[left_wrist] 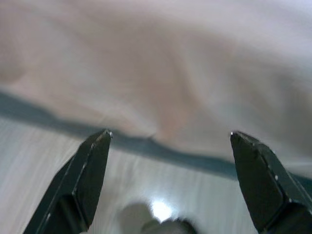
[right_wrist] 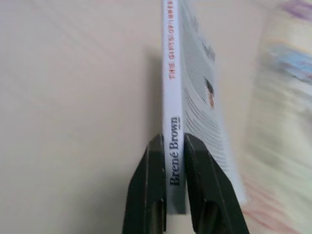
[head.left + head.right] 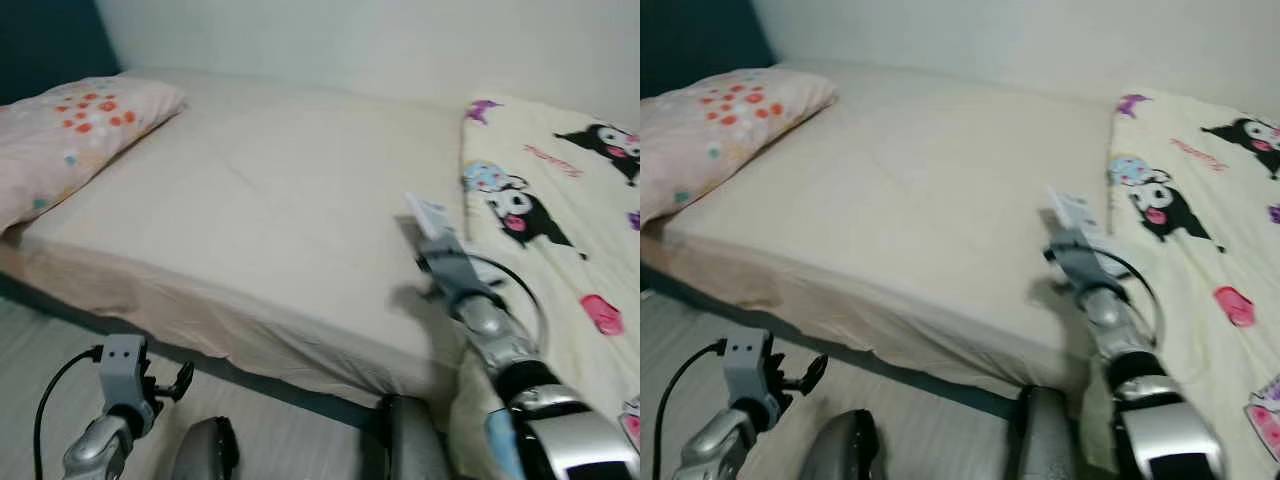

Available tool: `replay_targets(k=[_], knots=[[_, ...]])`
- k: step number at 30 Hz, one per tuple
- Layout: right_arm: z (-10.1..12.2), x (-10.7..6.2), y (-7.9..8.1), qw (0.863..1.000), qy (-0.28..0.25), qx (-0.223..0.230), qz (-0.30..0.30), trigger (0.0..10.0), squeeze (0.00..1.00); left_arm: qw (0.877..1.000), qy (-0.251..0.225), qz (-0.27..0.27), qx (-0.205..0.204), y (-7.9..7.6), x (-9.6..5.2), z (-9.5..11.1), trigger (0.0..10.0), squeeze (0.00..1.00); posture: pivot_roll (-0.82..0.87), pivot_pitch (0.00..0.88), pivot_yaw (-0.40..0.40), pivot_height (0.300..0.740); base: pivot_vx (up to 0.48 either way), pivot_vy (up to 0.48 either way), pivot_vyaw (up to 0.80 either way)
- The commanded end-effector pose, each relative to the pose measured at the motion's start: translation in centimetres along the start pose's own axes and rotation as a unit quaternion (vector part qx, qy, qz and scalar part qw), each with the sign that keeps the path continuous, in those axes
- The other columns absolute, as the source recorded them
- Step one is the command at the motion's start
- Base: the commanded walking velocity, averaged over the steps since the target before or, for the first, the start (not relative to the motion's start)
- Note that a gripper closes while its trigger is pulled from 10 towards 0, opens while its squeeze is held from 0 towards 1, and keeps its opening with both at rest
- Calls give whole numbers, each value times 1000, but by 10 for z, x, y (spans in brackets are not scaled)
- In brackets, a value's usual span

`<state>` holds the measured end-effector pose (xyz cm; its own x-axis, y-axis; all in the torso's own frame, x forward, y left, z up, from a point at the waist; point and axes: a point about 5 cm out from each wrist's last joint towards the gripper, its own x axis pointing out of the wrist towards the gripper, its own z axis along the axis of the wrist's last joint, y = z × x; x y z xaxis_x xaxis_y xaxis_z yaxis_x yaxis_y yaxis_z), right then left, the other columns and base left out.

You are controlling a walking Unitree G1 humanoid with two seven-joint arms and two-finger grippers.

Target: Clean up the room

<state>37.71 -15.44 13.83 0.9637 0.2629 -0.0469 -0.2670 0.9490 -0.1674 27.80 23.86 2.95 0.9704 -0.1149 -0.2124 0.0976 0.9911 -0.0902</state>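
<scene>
Right gripper pinches a thin, stiff, light book by its spine above the bed. Left gripper hangs open.

The bed wears a plain cream sheet. The pillow is pale pink, dotted with red and orange spots and a few teal ones. The blanket is pale yellow, printed with black-and-white cartoon figures, pink shapes and purple bits. The book shows a white spine with red and black lettering, pinched between black fingers. The floor is light grey, the wall off-white.
</scene>
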Motion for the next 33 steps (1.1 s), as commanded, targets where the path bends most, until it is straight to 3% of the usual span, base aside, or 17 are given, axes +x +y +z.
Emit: replay_targets(k=[1, 3, 4, 6, 7, 9, 10, 13, 16, 26, 29, 33], knots=[[29, 3, 29, 993, -75, 29, 90, 0, 0, 1000, 11, 1, -13, -6, 0, -9, 10000, 0, -33, 85, -14, 510, 0, 0, 0], [32, 2, 42, 989, -83, 33, 118, 0, 0, 1000, 9, 0, -16, -9, 4, -7, 10000, 0, -35, 81, -15, 510, 0, 0, 0], [28, 1, 47, 989, -77, 28, 125, 1333, 0, 1000, 7, 0, -19, -12, 7, -6, 10000, 0, -44, 50, -25, 510, 0, 0, 0], [18, 1, 51, 990, -59, 38, 122, 1725, 0, 1000, 2, 0, -27, -16, 11, -3, 10000, 0, -51, 31, -31, 510, 0, 0, 0], [8, 1, 51, 991, -40, 60, 114, 3255, 0, 999, -2, 0, -33, -19, 14, -2, 10000, 0, -53, 18, -35, 510, 0, 0, 0], [2, 0, 50, 991, -26, 77, 108, 3255, 0, 999, -4, 1, -38, -20, 16, 0, 10000, 0, -53, 12, -36, 510, 0, 0, 0], [-7, -1, 46, 991, -8, 101, 91, 10000, 0, 999, -9, 0, -41, -22, 18, 2, 10000, 0, -56, 0, -38, 514, 0, 0, 0], [-14, -3, 40, 988, 1, 133, 76, 10000, 0, 999, -18, -1, -45, -25, 22, 7, 10000, 0, -59, 0, -43, 523, 0, 0, 0], [-17, -13, 32, 984, -8, 160, 76, 10000, 0, 997, -50, 13, -51, -19, 30, 25, 10000, 0, -70, 0, -48, 543, 0, 0, 0], [-15, -13, 33, 988, 2, 121, 101, 10000, 0, 988, -122, 54, -77, 1, 42, 69, 10000, 0, -78, 0, -57, 583, 0, 0, 0], [-19, -13, 35, 988, 14, 111, 108, 10000, 0, 988, -124, 54, -74, -1, 44, 72, 10000, 0, -74, 0, -62, 598, 0, 0, 0], [-29, -16, 40, 988, 39, 98, 116, 10000, 0, 991, -88, 69, -79, -1, 41, 53, 10000, 0, -80, 0, -67, 623, 0, 0, 0]])
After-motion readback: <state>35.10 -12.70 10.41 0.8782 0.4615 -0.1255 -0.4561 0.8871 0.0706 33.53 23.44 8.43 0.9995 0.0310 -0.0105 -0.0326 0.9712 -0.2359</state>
